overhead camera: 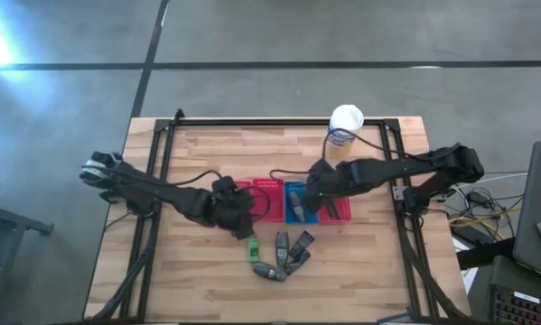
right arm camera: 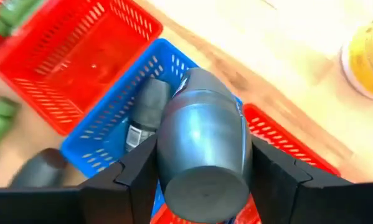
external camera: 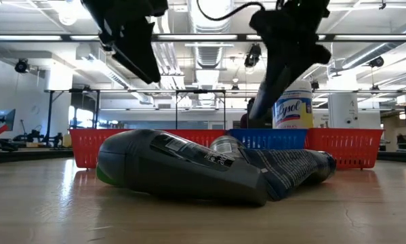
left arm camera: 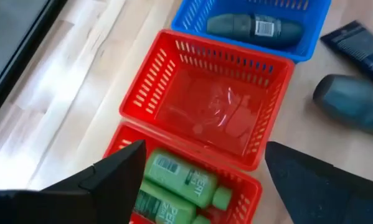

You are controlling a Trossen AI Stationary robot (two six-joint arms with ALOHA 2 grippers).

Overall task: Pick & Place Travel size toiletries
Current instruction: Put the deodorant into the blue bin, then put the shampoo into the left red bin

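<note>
Over on the left, the left gripper (left arm camera: 202,177) hangs above the outermost red basket (left arm camera: 248,191) with its jaws spread wide and nothing between them; two green bottles (left arm camera: 180,186) lie side by side in that basket just below it. The next red basket (left arm camera: 150,81) along looks bare. Beyond it the blue basket (right arm camera: 99,140) already has one grey tube (right arm camera: 146,109) lying in it, and the right gripper (right arm camera: 202,171) hovers right over that basket, its fingers pinching a second grey tube (right arm camera: 202,152) across its rounded body. That tube looks light and smooth-skinned, probably a little squeezable, so I'd reckon a grip across the middle is the safe spot. Nearer the table's front edge, more toiletries (overhead camera: 284,255) wait in a loose cluster, touching one another.
</note>
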